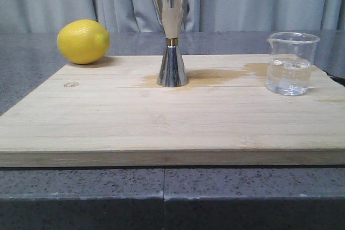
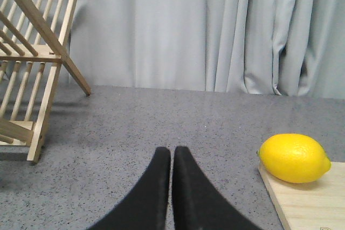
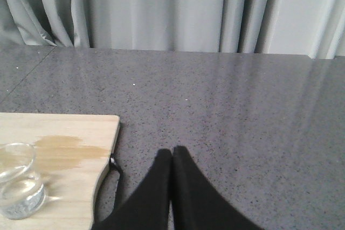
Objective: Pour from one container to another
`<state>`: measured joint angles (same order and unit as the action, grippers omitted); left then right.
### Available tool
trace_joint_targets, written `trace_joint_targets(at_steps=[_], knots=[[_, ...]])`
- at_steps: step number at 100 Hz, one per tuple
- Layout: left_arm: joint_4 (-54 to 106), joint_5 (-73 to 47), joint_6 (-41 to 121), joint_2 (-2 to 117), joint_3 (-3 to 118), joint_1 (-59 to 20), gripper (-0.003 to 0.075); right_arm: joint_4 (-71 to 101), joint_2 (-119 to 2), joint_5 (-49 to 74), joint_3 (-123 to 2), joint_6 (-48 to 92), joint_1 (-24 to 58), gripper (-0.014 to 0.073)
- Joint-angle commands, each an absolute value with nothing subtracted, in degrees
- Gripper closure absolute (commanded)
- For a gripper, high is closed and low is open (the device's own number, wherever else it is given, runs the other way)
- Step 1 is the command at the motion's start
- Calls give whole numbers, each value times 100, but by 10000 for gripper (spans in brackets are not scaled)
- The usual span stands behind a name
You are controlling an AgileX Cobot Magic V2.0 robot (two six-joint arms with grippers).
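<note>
1. You had both arms parked off the cutting board [image 1: 161, 127]. The left gripper [image 2: 171, 157] showed its fingers pressed together over bare table, with nothing between them. The right gripper [image 3: 172, 157] matched it, fingers pressed together and empty.
2. Your beaker [image 1: 291, 64] stood upright near the board's right edge, a little over half full of clear liquid. The right wrist view put it just beside that arm, so I judged the right arm the natural one for the pick.
3. Your jigger [image 1: 172, 35] stood upright around the middle of the board's far half, well apart from the beaker, in a damp stain [image 1: 226, 75] on the wood.
4. The lemon [image 1: 83, 41] sat at the board's far left corner, clear of the work.
5. For the reach, you needed to spread the right fingers first, then take the beaker by its wall below the rim, keeping it level.
6. The jigger's mouth was narrow and its base small; a slow tilt over the centre, lip leading, looked wise. A knock would likely topple it.
</note>
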<state>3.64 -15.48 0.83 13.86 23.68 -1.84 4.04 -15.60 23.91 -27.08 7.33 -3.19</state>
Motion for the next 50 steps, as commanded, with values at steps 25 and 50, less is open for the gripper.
trace_joint_targets(at_steps=[25, 50], knots=[[426, -1072, 58, 1975, 2836, -173, 739, 508, -2191, 2014, -3205, 796, -350, 640], [426, -1063, 58, 1975, 2827, -173, 739, 508, -2191, 2028, -3205, 796, -350, 640]])
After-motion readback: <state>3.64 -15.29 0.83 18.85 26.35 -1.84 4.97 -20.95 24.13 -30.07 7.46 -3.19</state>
